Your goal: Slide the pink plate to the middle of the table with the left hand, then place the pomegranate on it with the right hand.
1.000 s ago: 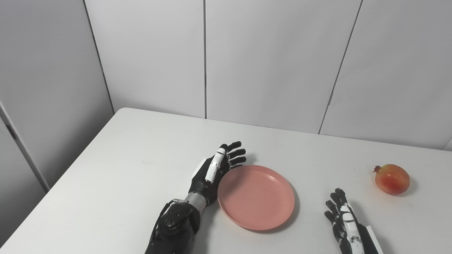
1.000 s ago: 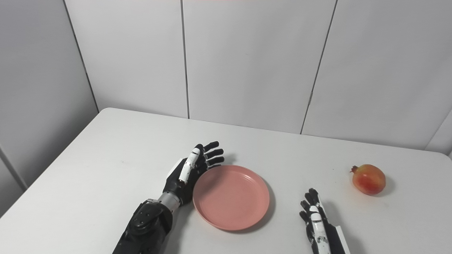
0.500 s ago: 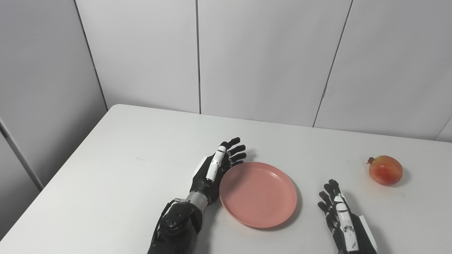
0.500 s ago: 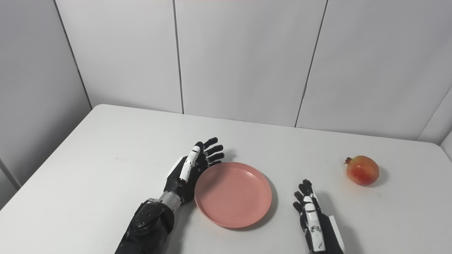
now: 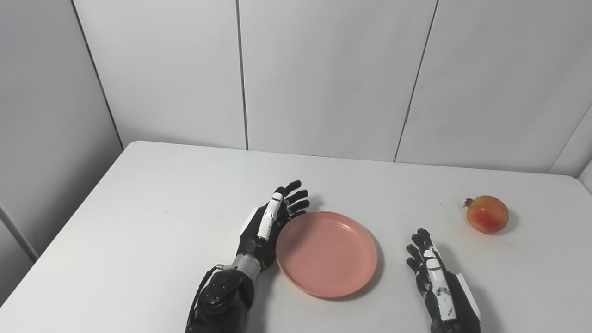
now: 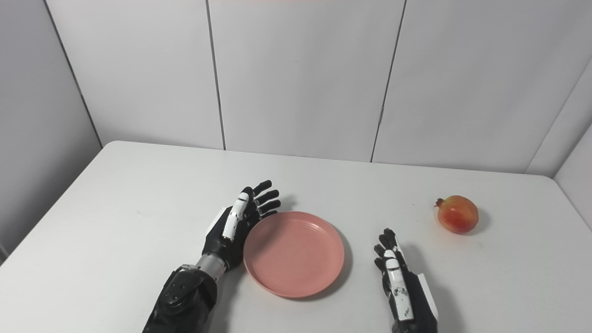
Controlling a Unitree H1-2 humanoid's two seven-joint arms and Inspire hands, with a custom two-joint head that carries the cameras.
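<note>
The pink plate (image 5: 326, 252) lies flat near the middle of the white table (image 5: 152, 208). My left hand (image 5: 268, 225) stands on edge with its palm against the plate's left rim, fingers apart and holding nothing. To the right of the plate my right hand (image 5: 432, 275) hovers low over the table, fingers stretched forward and apart, empty. The red-orange pomegranate (image 5: 487, 220) rests at the table's right side, beyond and to the right of the right hand, a clear gap between them.
Grey wall panels (image 5: 323, 74) rise behind the table's far edge. The table's left edge (image 5: 64, 222) runs diagonally toward me, and its right far corner (image 6: 552, 178) shows in the right eye view.
The camera has turned right, shifting the whole picture left. The right hand has come forward toward the pomegranate. The left hand stays against the plate's rim.
</note>
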